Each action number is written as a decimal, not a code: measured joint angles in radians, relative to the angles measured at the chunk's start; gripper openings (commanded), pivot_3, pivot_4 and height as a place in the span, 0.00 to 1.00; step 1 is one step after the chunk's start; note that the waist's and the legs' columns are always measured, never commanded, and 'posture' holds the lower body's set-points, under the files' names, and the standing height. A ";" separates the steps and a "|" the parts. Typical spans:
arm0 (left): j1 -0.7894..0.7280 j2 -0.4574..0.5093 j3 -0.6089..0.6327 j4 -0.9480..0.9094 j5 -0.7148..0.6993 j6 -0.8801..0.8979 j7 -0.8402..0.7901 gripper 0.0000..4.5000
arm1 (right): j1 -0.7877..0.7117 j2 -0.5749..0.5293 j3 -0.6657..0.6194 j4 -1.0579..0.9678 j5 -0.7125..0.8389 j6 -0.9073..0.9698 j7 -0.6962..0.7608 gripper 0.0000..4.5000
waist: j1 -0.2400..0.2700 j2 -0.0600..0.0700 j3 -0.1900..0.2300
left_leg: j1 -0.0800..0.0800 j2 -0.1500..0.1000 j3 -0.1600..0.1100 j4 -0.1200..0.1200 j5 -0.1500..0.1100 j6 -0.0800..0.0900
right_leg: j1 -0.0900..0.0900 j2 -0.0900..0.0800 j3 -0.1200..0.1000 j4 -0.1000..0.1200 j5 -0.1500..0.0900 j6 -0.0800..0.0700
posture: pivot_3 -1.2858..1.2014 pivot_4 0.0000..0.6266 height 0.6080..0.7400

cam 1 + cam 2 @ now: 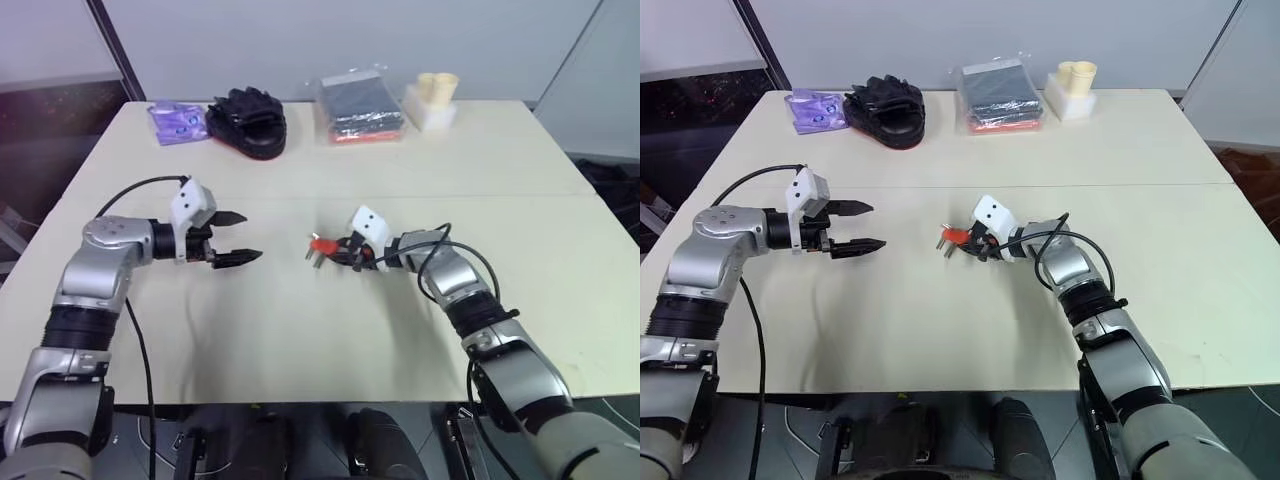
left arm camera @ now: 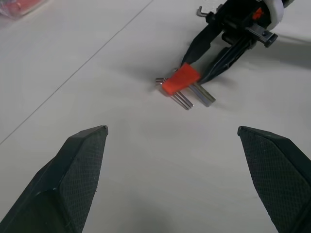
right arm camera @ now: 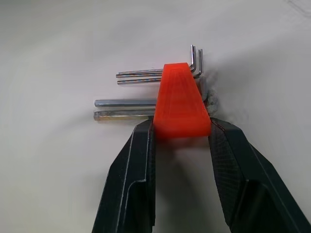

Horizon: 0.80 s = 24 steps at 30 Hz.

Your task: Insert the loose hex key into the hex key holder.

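Note:
The hex key holder (image 3: 181,102) is a red-orange wedge with several silvery keys sticking out of it. It sits low over the middle of the table (image 1: 300,330). My right gripper (image 3: 181,130) is shut on the holder's wide end, one black finger (image 3: 138,160) on each side. The left wrist view looks across at the holder (image 2: 180,80) with the right gripper behind it. My left gripper (image 1: 240,237) hovers to the left of the holder (image 1: 322,244), well apart from it, open and holding nothing. The loose hex key is out of view.
Along the table's far edge lie a purple packet (image 1: 177,120), a black glove-like item (image 1: 248,122), a dark bundle in clear plastic (image 1: 360,105) and a cream block with cups (image 1: 433,100). A seam crosses the tabletop just behind the grippers.

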 measured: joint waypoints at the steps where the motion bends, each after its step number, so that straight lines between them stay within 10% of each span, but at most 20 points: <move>1: -0.011 -0.003 0.000 0.017 0.001 -0.004 0.004 1.00 | -0.001 -0.025 -0.006 -0.023 -0.010 -0.020 -0.012 0.22 | 0.000 0.000 0.000 | 0.000 0.000 0.000 0.000 0.000 0.000 | 0.000 0.000 0.000 0.000 0.000 0.000 | 0.52 0.24 1.00; 24: -0.484 -0.211 0.052 0.505 -0.076 0.123 -0.029 1.00 | -0.076 -0.267 0.025 -0.206 -0.498 -0.671 -0.399 0.22 | -0.005 -0.002 0.001 | 0.000 0.000 0.007 0.000 0.000 0.000 | -0.001 0.004 0.002 0.001 0.000 0.000 | 0.52 0.24 1.00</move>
